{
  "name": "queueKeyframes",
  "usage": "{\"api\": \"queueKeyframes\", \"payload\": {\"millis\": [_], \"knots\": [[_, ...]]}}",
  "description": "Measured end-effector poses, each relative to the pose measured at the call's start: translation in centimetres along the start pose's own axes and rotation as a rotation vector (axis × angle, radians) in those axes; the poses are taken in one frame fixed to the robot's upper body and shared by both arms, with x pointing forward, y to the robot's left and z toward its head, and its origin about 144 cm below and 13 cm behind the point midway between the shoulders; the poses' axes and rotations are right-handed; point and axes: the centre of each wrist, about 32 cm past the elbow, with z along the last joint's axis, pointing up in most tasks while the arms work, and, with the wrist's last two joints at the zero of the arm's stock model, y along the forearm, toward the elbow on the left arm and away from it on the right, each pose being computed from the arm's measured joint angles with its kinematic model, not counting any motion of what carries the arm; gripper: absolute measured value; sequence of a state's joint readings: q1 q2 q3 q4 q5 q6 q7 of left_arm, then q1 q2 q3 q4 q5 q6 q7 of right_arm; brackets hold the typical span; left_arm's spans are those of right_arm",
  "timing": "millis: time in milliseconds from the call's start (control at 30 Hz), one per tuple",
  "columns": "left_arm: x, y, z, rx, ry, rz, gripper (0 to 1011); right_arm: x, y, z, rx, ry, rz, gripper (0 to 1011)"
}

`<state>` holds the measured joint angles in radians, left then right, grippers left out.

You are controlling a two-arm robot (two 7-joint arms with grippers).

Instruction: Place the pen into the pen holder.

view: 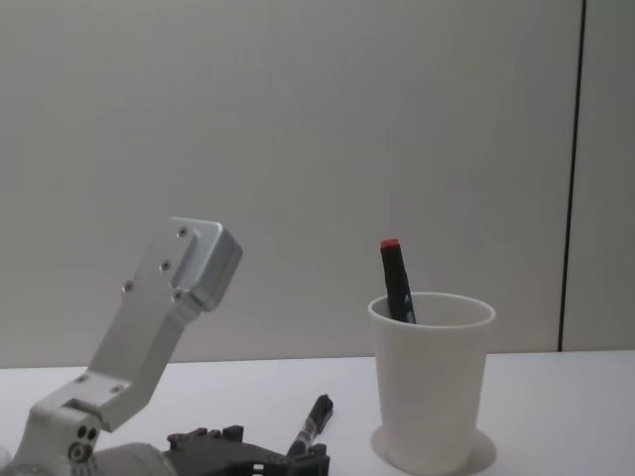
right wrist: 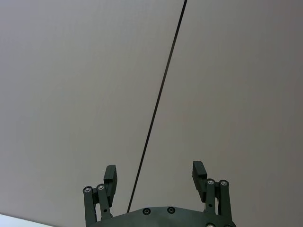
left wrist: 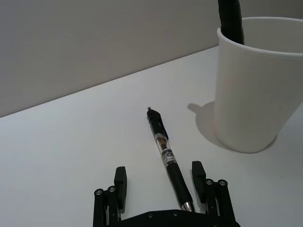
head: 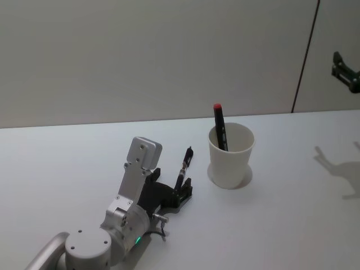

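Left end effector [left wrist: 159, 170] sits low on the smooth white counter [head: 67, 163], black fingers spread wide. The pen [left wrist: 163, 146] lies flat between them, unpinched: slim, clear barrel, black grip. Just beyond is the pen holder [head: 230, 160], a tapered white paper cup holding a red-capped marker [head: 220, 126]. Right end effector [right wrist: 155, 171] hangs high, also spread.

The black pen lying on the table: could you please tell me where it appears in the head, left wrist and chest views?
Head view: black pen lower centre, left of the white paper cup.
Left wrist view: the pen at centre, between the open left hand's fingers.
Chest view: the pen bottom centre, left of the cup.
Shared landmark: the cup.
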<state>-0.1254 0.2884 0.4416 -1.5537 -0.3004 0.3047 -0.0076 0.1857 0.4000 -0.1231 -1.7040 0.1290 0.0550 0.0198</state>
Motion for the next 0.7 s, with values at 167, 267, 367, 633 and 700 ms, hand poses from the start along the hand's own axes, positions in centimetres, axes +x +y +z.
{"api": "queueKeyframes", "payload": {"millis": [167,267,367,633,700], "knots": [[-0.01,0.00,-0.02,0.000,0.001,0.000,818,0.00,0.00,0.00,0.000,0.000,0.000,1001],[-0.01,0.00,-0.02,0.001,0.001,-0.001,802,0.00,0.00,0.00,0.000,0.000,0.000,1001],[-0.01,0.00,-0.03,0.001,0.001,-0.001,782,0.00,0.00,0.00,0.000,0.000,0.000,1001],[-0.01,0.00,-0.04,0.001,0.001,0.000,734,0.00,0.00,0.00,0.000,0.000,0.000,1001],[-0.01,0.00,-0.04,0.001,0.001,0.000,724,0.00,0.00,0.00,0.000,0.000,0.000,1001]]}}
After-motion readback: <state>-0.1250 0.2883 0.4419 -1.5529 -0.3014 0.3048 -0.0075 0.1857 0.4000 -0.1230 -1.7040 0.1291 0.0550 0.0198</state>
